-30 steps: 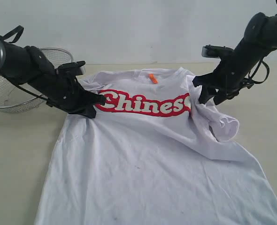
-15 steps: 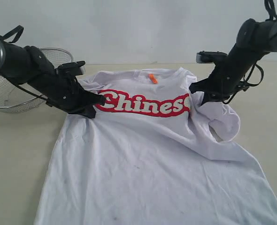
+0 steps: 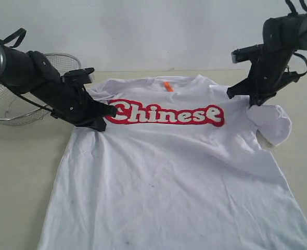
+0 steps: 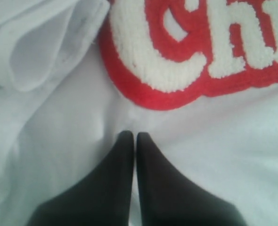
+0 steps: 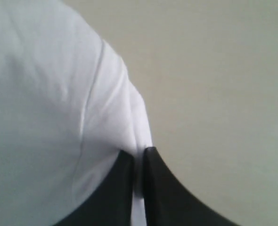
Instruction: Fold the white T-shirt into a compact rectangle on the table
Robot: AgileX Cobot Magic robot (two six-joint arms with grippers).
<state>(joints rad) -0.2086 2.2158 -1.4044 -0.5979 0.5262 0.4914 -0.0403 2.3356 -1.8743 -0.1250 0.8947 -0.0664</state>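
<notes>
The white T-shirt (image 3: 164,172) lies face up on the table (image 3: 18,166), its red "Chinese" lettering (image 3: 166,113) fully showing and an orange tag (image 3: 168,86) at the neck. My left gripper (image 3: 111,111) lies low on the cloth just left of the letter C, shut with a small pucker of fabric at its tips (image 4: 131,135). My right gripper (image 3: 252,101) is shut on the edge of the right sleeve (image 3: 272,122) and holds it out to the right, slightly lifted. White cloth shows between its fingers (image 5: 138,150), with bare table (image 5: 224,94) beside them.
A silver wire-mesh basket (image 3: 8,101) stands at the back left, behind my left arm. The shirt's hem runs off the front edge of the exterior view. A pale wall rises behind the table.
My right gripper closed on the folded-in right sleeve and drew it out to the right, uncovering the last letter of the lettering. The left arm has not moved.
</notes>
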